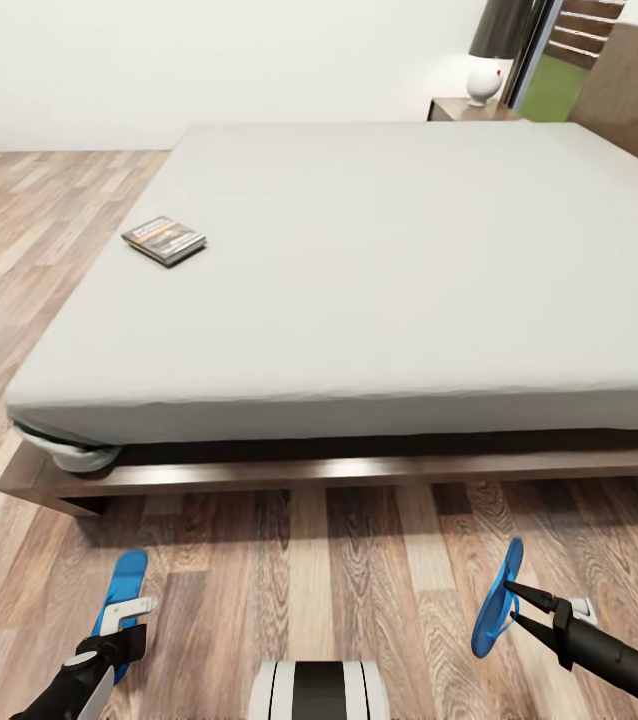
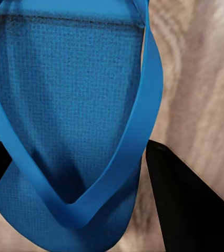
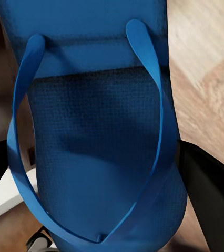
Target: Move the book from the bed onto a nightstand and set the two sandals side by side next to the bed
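Wood-plank floor (image 1: 359,570) at 6 o'clock, left gripper (image 1: 119,625) clamped on a blue sandal (image 1: 124,585), half hidden, right gripper (image 1: 519,605) clamped on the tilted second sandal (image 1: 494,600), grey bed (image 1: 379,270) beyond, book (image 1: 164,240) at 10 o'clock on it, nightstand (image 1: 459,108) at 1 o'clock, mostly hidden.

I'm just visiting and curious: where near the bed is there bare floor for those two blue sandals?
The wood floor along the bed's near edge is bare between the left gripper's sandal and the right gripper's sandal. On the mattress, the book takes one small spot.
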Robot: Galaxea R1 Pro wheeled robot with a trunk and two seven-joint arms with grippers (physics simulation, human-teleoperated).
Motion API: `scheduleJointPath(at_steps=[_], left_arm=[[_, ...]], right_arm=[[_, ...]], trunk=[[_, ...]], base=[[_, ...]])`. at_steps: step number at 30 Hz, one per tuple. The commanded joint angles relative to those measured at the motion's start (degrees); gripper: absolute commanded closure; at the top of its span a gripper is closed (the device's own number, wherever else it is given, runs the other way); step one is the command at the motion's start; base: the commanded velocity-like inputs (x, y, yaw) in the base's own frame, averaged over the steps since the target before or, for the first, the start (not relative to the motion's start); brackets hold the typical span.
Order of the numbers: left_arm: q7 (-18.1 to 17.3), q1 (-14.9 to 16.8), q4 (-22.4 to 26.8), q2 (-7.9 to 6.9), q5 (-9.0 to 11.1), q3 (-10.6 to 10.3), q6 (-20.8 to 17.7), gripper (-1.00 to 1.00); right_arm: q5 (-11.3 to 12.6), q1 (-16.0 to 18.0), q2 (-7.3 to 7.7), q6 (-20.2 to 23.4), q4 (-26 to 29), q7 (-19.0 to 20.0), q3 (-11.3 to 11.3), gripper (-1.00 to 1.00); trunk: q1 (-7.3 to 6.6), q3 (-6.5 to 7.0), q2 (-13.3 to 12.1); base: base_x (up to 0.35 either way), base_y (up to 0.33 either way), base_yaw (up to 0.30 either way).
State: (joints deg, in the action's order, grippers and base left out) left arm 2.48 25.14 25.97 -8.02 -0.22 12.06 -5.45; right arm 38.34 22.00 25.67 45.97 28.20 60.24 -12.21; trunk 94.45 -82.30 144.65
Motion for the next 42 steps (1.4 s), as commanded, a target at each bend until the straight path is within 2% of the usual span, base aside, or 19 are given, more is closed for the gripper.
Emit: scheduleJointPath(at_steps=[1, 8, 14, 27, 36, 42], left_arm=[[-0.01, 0.00, 0.13, 0.02, -0.09, 0.13, -0.36, 1.00], [-0.01, 0.00, 0.13, 0.02, -0.04, 0.15, -0.35, 1.00], [-0.01, 0.00, 0.13, 0.02, -0.04, 0.15, -0.34, 1.00], [-0.01, 0.00, 0.13, 0.02, -0.04, 0.15, -0.35, 1.00], [-0.01, 0.00, 0.13, 0.02, -0.04, 0.15, -0.35, 1.00], [-0.01, 0.00, 0.13, 0.02, -0.04, 0.15, -0.35, 1.00]], right_arm=[[0.16, 0.04, 0.00, 0.31, 0.00, 0.07, -0.09, 1.00], [0.16, 0.05, 0.00, 0.28, 0.01, 0.06, -0.09, 1.00], [0.16, 0.02, -0.01, 0.27, 0.01, 0.05, -0.09, 1.00], [0.16, 0.05, 0.00, 0.26, 0.01, 0.05, -0.09, 1.00], [0.16, 0.03, -0.01, 0.26, 0.01, 0.05, -0.09, 1.00], [0.15, 0.03, 0.00, 0.26, 0.01, 0.05, -0.09, 1.00]], trunk=[[0.01, -0.26, 0.03], [0.19, -1.81, 0.12], [0.19, -1.81, 0.12], [0.53, -4.69, 0.30], [0.53, -4.69, 0.30], [0.68, -6.02, 0.38]], base=[[0.000, 0.000, 0.000], [0.000, 0.000, 0.000], [0.000, 0.000, 0.000], [0.000, 0.000, 0.000], [0.000, 0.000, 0.000], [0.000, 0.000, 0.000]])
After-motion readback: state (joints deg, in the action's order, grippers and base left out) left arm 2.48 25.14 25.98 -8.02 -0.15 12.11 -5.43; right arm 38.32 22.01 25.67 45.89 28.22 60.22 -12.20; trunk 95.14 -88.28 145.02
